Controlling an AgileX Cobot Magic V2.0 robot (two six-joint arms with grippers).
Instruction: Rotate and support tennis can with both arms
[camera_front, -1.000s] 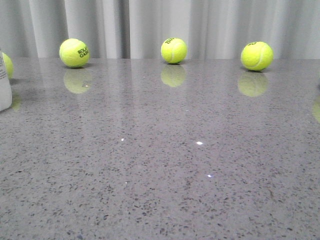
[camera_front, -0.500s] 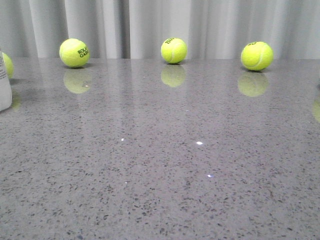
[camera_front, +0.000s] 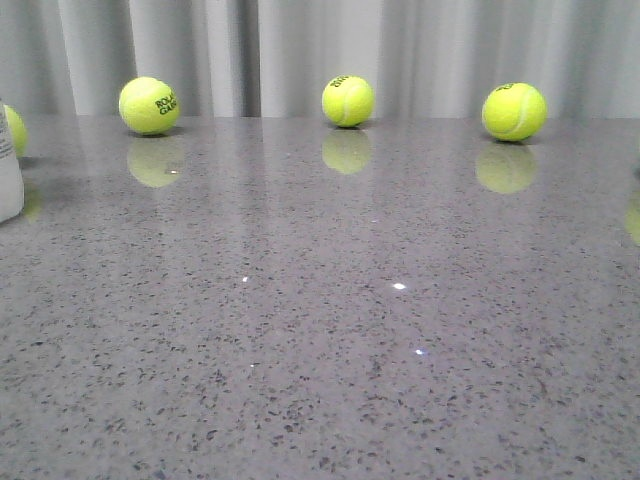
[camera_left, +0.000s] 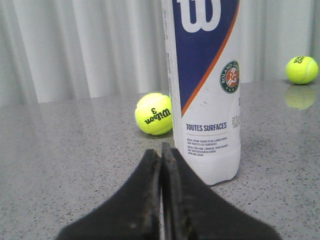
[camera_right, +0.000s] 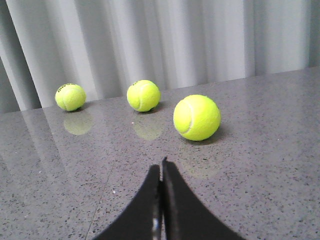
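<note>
The tennis can (camera_left: 206, 90) stands upright on the grey table, with its white and navy label, orange stripe and round crest facing the left wrist camera. Only its white edge (camera_front: 8, 175) shows at the far left of the front view. My left gripper (camera_left: 161, 152) is shut and empty, low over the table just in front of the can's base, apart from it. My right gripper (camera_right: 162, 167) is shut and empty too, above bare table with a tennis ball (camera_right: 197, 117) a little ahead of it. Neither arm shows in the front view.
Three tennis balls (camera_front: 149, 105) (camera_front: 348, 101) (camera_front: 514, 111) sit along the table's back edge before a grey curtain. Another ball (camera_left: 154, 113) lies just behind the can. Two further balls (camera_right: 70, 97) (camera_right: 143, 95) lie beyond the right gripper.
</note>
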